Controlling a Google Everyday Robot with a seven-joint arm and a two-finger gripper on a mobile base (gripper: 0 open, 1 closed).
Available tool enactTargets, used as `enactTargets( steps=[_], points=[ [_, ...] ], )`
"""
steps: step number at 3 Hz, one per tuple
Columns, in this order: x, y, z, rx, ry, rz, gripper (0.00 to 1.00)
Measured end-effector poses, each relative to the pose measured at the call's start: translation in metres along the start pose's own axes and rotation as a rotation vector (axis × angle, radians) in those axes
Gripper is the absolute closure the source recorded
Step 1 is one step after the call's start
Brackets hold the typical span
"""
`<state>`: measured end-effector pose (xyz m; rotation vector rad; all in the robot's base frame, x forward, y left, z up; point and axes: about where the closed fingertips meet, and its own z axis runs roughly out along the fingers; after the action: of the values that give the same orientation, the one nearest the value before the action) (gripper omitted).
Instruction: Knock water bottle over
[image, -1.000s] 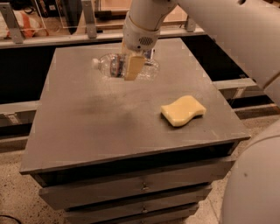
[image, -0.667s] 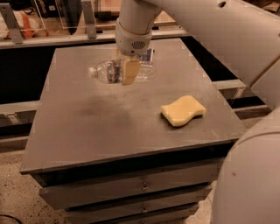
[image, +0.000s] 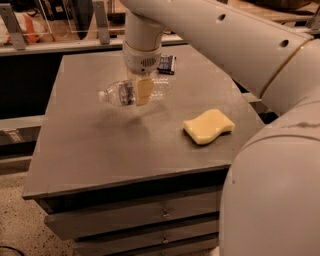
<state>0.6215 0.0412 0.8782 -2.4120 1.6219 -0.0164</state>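
The gripper (image: 143, 94) is clamped across the middle of the water bottle (image: 117, 93), which lies sideways between its jaws with the cap sticking out beyond them, probably light, thin-walled and slippery, so the ribbed waist seems the surest hold.

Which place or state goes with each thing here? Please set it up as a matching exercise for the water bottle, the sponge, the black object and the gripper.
Things:
1. water bottle
2. yellow sponge
3. black object
4. gripper

Places or states:
A. near the far edge of the table, behind the arm
B. on its side, white cap pointing to the picture's left
C. right at the bottle's middle
D. flat on the right part of the table

Pairs: 1-B, 2-D, 3-A, 4-C
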Motion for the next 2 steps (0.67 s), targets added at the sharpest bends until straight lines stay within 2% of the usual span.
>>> enactTargets(
  steps=[1,2],
  points=[
    [-0.0010,0.0009,0.0109,-0.019,0.012,-0.006,1.00],
    [-0.0015,0.0013,0.0176,-0.020,0.018,-0.005,0.82]
  ],
)
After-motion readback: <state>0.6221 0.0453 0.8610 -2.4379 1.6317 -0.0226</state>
